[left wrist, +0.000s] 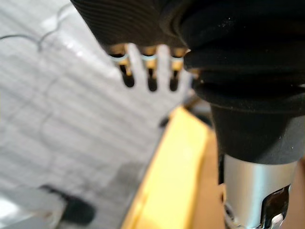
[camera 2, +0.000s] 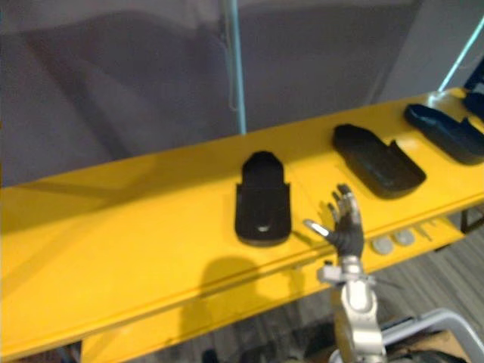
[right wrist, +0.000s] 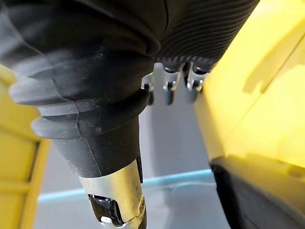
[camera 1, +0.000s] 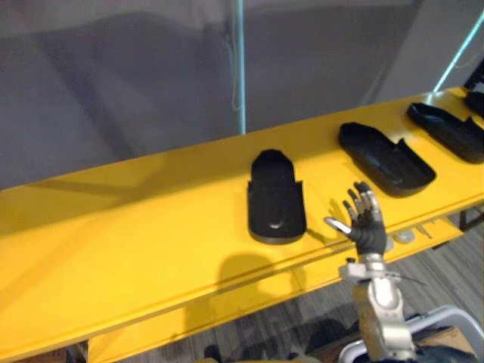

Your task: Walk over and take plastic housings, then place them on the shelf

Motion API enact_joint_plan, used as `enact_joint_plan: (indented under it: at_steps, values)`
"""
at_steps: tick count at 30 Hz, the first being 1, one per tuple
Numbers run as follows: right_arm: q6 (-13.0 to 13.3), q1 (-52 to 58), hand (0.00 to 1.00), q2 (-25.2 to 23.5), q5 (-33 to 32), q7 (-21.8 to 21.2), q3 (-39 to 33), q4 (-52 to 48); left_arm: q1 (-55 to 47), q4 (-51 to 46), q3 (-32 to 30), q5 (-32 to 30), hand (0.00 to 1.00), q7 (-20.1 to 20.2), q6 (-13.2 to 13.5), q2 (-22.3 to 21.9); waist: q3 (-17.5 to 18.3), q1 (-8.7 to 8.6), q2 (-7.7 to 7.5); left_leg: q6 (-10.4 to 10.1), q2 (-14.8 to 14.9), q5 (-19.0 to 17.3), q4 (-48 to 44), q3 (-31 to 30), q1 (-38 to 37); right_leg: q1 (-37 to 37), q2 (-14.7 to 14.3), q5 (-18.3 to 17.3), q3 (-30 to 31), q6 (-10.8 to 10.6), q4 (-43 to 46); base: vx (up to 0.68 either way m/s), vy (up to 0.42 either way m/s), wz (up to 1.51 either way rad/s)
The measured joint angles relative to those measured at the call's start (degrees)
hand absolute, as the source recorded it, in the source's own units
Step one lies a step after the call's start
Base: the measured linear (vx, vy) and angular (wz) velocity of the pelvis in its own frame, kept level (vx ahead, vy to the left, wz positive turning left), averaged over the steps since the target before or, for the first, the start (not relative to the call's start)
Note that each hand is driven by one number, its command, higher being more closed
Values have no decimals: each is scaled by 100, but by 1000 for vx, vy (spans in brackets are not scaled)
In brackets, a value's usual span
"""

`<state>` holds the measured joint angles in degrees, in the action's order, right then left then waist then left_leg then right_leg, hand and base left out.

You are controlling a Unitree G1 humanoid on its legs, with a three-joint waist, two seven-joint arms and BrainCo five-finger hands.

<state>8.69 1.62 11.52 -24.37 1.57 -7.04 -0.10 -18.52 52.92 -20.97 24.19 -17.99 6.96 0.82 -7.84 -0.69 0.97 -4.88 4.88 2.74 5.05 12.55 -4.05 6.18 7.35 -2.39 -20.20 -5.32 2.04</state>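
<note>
Four black plastic housings lie in a row on the yellow shelf (camera 1: 136, 242): one in the middle (camera 1: 276, 198), one further right (camera 1: 386, 159), two at the far right (camera 1: 450, 130). My right hand (camera 1: 366, 219) is raised over the shelf's front edge, just right of the middle housing and not touching it. It is open, fingers spread, and holds nothing. The right wrist view shows its fingers (right wrist: 169, 88) straight, with a housing's dark edge (right wrist: 257, 195) close by. My left hand (left wrist: 150, 71) hangs open and empty beside the shelf's edge (left wrist: 167, 186).
A teal pole (camera 1: 240, 68) stands behind the shelf against a grey wall. Another teal bar (camera 1: 457, 60) slants at the back right. Two round silver fittings (camera 1: 404, 236) sit on the lower yellow level, below the shelf's front edge. Grey wood-plank flooring lies below the shelf.
</note>
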Motion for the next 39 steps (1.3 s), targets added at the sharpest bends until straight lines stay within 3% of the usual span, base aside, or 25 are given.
enact_joint_plan:
  at_steps: [4, 6, 9, 13, 19, 25, 34, 39]
  values:
    - [-513, -548, 0, 414, -321, -451, -495, 824, -193, 4, 365, 155, 0, 1004, -322, 53, -39, 16, 68, 22, -59, 24, 0, -130, -3, 78, 58, -15, -144, -25, 9, 11, 18, 16]
    - [-631, -716, 0, 552, -361, -600, -616, 1069, -203, 4, 452, 257, 0, 1424, -459, 99, -38, 22, 75, 26, -69, 28, 0, -204, 1, 109, 71, -22, -202, -34, 8, 7, 0, 16]
    - [-924, -1170, 0, 770, -418, -879, -649, 1514, -200, 2, 643, 296, 0, 1945, -558, 116, -82, 19, 89, 33, -95, 47, 0, -261, 1, 141, 81, -22, -261, -35, 8, -7, 7, 9]
    - [-1272, -1682, 0, 1016, -649, -1292, -642, 2304, -193, 6, 865, 303, 0, 2351, -619, 116, -127, 52, 141, 51, -131, 63, 0, -317, -1, 175, 115, -26, -330, -51, 7, -10, 10, 8]
    - [-1308, -2387, 0, 1470, -864, -2142, -634, 3050, -188, 14, 880, 304, 0, 2584, -625, 174, -256, 87, 204, 84, -201, 86, -1, -402, 13, 202, 176, -20, -423, -91, 23, -2, 16, 7]
    - [-1405, -2983, 0, 1529, -980, -2796, -493, 3461, -183, 13, 892, 430, 0, 2600, -713, 341, -383, 162, 199, 103, -252, 102, -3, -540, 7, 293, 219, -39, -561, -124, 22, 3, 1, 11]
    - [-1614, -3381, 0, 1556, -959, -3399, -95, 3545, -212, 11, 1066, 429, 0, 2728, -724, 341, -503, 238, 196, 113, -272, 110, -4, -586, 4, 331, 270, -42, -626, -141, 37, 1, 2, 4]
    - [-1752, -3384, 0, 1551, -827, -3414, 146, 3508, -195, 11, 1090, 430, 0, 2731, -726, 342, -534, 244, 205, 115, -262, 111, -2, -575, 11, 316, 266, -42, -615, -141, 44, 0, 0, 0]
